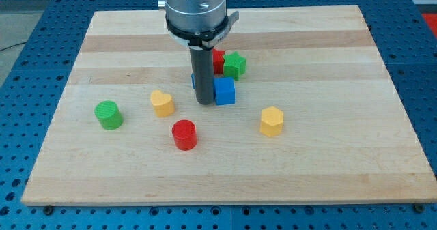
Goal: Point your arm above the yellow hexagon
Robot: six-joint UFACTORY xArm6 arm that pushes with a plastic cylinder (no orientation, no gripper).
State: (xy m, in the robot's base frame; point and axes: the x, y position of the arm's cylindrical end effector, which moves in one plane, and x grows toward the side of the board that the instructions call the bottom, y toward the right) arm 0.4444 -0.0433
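Observation:
The yellow hexagon (272, 121) sits right of the board's middle, toward the view's bottom. My tip (205, 103) rests on the board just left of the blue cube (224, 91), touching or nearly touching it. The tip is well to the left of the yellow hexagon and slightly above it in the view. The rod hangs from the grey arm head (195, 10) at the view's top.
A red block (218, 61) and a green star-shaped block (235, 65) sit behind the rod. A yellow heart-shaped block (162, 103), a green cylinder (108, 115) and a red cylinder (184, 134) lie to the left. The wooden board (341, 175) ends at blue table edges.

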